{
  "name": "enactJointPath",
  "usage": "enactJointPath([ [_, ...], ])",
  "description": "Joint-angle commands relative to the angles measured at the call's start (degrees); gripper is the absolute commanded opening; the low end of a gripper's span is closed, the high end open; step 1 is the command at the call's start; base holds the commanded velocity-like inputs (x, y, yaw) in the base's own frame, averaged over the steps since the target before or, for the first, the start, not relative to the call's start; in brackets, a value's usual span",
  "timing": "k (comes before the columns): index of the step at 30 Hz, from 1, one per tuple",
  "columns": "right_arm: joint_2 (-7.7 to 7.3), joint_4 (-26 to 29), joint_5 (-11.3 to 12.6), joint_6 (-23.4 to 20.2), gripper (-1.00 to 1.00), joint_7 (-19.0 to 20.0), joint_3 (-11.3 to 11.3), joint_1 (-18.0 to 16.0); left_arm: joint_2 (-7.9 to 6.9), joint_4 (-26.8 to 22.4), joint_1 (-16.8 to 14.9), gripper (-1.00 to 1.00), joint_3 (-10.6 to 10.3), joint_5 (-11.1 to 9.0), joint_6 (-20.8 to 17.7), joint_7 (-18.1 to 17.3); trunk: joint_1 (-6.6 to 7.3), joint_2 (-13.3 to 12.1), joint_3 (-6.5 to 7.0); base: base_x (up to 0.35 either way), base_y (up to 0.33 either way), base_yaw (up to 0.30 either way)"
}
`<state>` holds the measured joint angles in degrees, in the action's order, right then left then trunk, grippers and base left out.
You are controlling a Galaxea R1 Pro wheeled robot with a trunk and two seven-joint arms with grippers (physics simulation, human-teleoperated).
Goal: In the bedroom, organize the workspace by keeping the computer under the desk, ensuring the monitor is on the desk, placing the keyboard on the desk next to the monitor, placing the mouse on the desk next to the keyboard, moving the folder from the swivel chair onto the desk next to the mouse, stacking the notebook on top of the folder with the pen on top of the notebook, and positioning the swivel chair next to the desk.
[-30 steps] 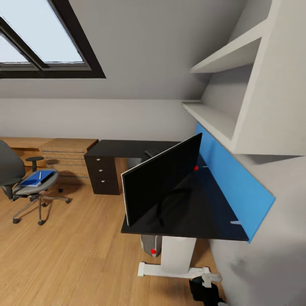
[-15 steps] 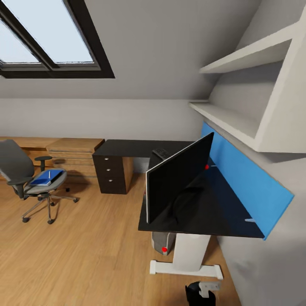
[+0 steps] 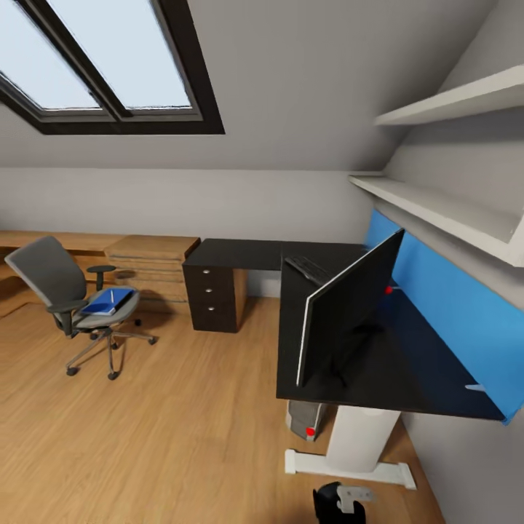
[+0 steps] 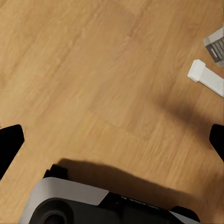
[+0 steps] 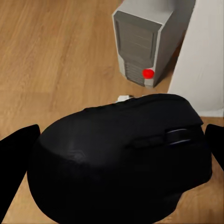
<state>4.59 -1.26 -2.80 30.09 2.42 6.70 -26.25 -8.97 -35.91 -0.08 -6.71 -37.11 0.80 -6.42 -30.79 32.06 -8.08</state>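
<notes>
matt black mouse (image 5: 121,158), wood floor (image 3: 145,429).

The monitor (image 3: 349,313) blocks part of the desk; its far wing lies open.

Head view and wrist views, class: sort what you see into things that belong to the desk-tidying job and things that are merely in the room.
Job things:
desk
monitor
keyboard
computer
mouse, between the right gripper's fingers
swivel chair
folder

Merely there:
skylight
wall shelves
wooden cabinets
</notes>
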Motion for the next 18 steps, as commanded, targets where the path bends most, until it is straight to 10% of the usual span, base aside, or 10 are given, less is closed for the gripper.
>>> enactJointPath([
  [1,0.03,-0.1,-0.3,1.3,-1.0,0.2,0.5,0.1,-0.08,0.0,0.0,1.0,-0.3,-0.6,0.1,0.0,-0.04,0.1,-0.09,0.18,0.309,0.244],
  [18,0.24,-0.1,-0.3,2.5,-1.0,0.1,0.5,0.6,0.45,0.0,0.0,1.0,-0.4,-0.6,0.8,0.0,-0.04,0.1,-0.21,0.108,0.145,0.251],
])
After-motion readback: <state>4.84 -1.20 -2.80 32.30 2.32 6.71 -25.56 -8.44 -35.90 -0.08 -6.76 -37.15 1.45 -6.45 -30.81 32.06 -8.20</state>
